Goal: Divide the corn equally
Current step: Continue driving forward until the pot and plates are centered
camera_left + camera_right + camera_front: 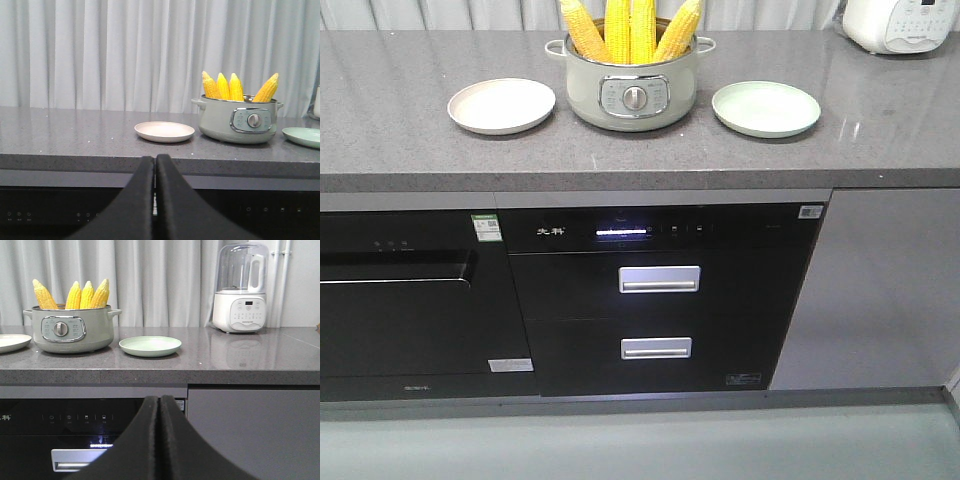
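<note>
Four corn cobs [630, 30] stand tips-up in the electric pot [632, 95], with empty plates either side of it. The cobs look stiff, light and bumpy, so grip just below the tip. Left claw [155, 200] and right claw [160, 440] are both closed and empty.

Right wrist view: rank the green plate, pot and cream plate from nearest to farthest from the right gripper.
From the right gripper:
1. Green plate, almost straight ahead.
2. Pot, off to the left, holding the corn.
3. Cream plate, at the far left edge, beyond the pot.
</note>
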You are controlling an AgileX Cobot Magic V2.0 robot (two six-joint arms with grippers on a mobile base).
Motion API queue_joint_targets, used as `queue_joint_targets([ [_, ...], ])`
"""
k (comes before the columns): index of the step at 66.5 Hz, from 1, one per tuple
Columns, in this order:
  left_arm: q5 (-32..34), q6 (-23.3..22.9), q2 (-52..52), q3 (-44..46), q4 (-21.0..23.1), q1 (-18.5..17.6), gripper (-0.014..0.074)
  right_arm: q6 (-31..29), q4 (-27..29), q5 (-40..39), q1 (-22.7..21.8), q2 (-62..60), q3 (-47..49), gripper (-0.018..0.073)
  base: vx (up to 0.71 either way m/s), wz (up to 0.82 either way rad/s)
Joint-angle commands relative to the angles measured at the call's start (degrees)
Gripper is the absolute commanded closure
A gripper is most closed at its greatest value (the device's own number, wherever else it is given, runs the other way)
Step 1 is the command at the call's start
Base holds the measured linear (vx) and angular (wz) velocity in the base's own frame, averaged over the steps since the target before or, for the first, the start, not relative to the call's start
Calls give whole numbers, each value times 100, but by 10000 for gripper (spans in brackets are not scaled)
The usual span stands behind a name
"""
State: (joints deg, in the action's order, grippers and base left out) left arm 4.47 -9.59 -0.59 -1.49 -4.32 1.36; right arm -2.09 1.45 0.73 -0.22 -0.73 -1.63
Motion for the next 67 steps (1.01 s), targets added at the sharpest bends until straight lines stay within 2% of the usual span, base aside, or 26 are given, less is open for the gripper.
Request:
queue_joint_targets([
  [1,425,-40,-96,-86,56,-6,603,-56,-4,-431,-4,-24,-41,562,14,5],
  [67,425,-40,-96,-86,56,-6,603,-56,-4,-431,-4,-24,-41,562,13,2],
])
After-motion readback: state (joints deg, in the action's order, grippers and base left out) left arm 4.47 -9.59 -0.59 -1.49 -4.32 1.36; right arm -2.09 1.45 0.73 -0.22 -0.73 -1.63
